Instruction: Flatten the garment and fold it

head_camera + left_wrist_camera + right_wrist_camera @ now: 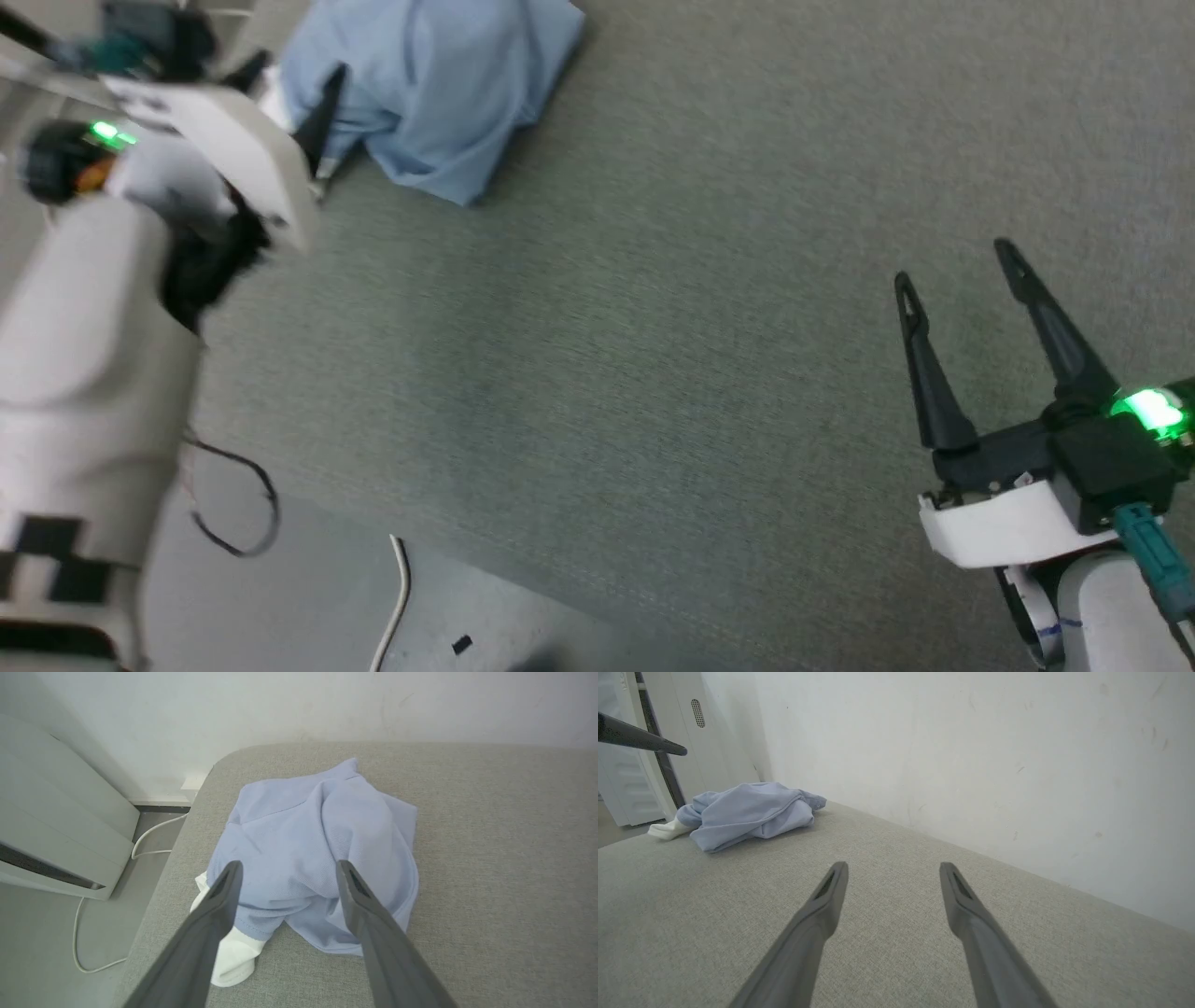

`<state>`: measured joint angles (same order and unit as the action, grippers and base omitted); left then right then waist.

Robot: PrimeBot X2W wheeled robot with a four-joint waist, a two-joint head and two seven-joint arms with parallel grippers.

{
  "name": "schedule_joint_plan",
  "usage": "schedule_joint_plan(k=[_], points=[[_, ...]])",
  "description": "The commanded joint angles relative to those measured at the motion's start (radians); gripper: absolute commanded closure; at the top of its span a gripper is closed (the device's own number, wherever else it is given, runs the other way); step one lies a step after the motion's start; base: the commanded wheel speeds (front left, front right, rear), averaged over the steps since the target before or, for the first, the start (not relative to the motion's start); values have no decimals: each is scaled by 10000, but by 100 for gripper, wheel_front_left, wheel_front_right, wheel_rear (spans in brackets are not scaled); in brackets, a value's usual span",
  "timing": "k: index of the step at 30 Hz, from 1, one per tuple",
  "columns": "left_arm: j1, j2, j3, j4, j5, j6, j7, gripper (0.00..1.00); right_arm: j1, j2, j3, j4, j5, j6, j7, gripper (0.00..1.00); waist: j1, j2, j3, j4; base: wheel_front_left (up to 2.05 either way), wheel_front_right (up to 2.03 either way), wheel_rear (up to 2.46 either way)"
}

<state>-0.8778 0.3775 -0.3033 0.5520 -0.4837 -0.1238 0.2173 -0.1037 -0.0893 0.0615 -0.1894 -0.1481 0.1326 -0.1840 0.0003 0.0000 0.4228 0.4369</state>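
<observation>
In the head view, the crumpled light blue polo shirt point(439, 84) lies upper left on the grey surface point(653, 373). My left hand point(287, 868) hovers by it, wide open and empty. My right hand point(952, 263), lower right, is also spread and empty.

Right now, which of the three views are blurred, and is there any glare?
Head view: smeared throughout, worst on the left arm; the green light on the right gripper blooms. Left wrist view: sharp, evenly lit, the knit of the shirt readable. Right wrist view: sharp, soft shadow beside the shirt.
</observation>
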Motion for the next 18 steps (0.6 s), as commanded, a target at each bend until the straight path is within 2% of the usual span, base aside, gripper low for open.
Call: schedule_joint_plan(k=[1, 4, 7, 12, 15, 16, 17, 18], points=[[-411, 302, -92, 222, -343, -66, 292, 0, -197, -29, -27, -187, -55, -19, 23, 0, -3, 0, 1557, -1232, 0, 0, 0], [-1200, 932, -567, 890, -1148, -67, 1376, 0, -377, 22, -63, -554, -88, -19, 42, 0, -3, 0, 1963, -1531, 0, 0, 0], [-1656, 1316, -819, 1358, -2055, -67, 2342, 0, -440, 70, -48, -731, -110, -19, 52, 0, -3, 0, 2251, -1800, 0, 0, 0], [-1961, 1708, -1135, 1709, -3381, -68, 3495, 0, -468, 153, -190, -792, -167, -19, -20, 0, -3, 0, 2518, -2062, 0, 0, 0], [-1899, 1755, -1437, 1866, -4092, -68, 4114, 0, -512, 204, -282, -744, -178, -19, -111, 0, -3, 0, 2566, -2114, 0, 0, 0], [-1846, 1745, -1509, 1890, -4358, -68, 4321, 62, -530, 217, -300, -706, -182, -19, -136, 0, -3, 0, 2556, -2121, 0, 0, 0], [-1798, 1757, -1578, 1870, -4578, -68, 4432, 100, -551, 230, -309, -660, -190, -19, -160, 0, -3, 0, 2524, -2128, 0, 0, 0], [-1759, 1796, -1621, 1848, -4729, -68, 4389, 100, -571, 245, -317, -610, -190, -19, -188, 0, -3, 0, 2471, -2135, 0, 0, 0]])
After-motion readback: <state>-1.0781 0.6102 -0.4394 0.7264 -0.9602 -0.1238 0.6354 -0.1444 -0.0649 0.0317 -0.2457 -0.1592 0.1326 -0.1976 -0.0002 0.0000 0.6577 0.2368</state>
